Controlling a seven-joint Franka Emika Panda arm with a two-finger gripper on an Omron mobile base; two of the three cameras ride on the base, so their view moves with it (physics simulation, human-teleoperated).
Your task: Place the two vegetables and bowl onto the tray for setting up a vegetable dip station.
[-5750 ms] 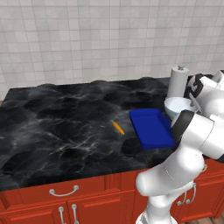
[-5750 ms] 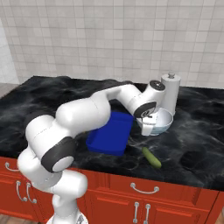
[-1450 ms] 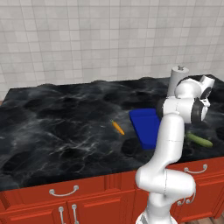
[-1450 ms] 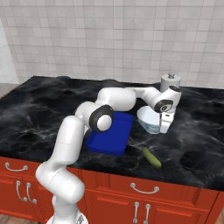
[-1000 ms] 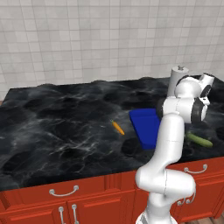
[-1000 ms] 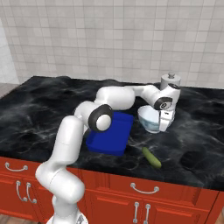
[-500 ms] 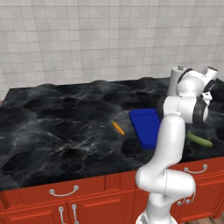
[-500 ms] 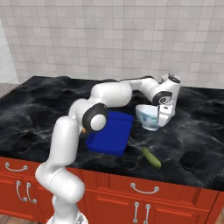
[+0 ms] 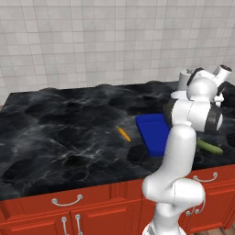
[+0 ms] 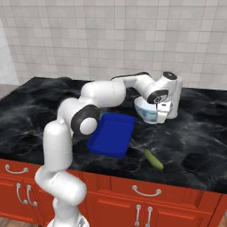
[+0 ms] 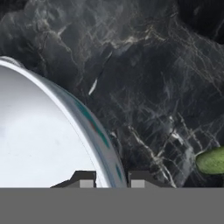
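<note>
Step in hand was the bowl pickup. The end effector (image 11: 112,177) was clenched on the rim of the white bowl (image 11: 39,135), one fingertip inside the wall and one outside, as the hand view showed. In the right base view the end effector (image 10: 160,110) sat at the near right edge of the bowl (image 10: 146,111), which was held up off the black marble worktop (image 10: 199,133) just behind the far right corner of the blue tray (image 10: 111,134) and right in front of the tall white cylinder roll (image 10: 175,99). The bowl had left the worktop.

Both vegetables were off the tray. The cucumber (image 10: 153,159) lay on the worktop near the front edge, to the right of the tray. The carrot (image 9: 123,134) lay on the worktop just left of the tray (image 9: 153,133) in the left base view. The tray was bare.

Judged progress: none of three items placed yet. Next move probably called for keeping the bowl by its rim clear of the tray's raised edge, carrying it left and toward the front over the tray, and setting it down flat while leaving room for the vegetables. Rim pinch risked tilt or slip.
</note>
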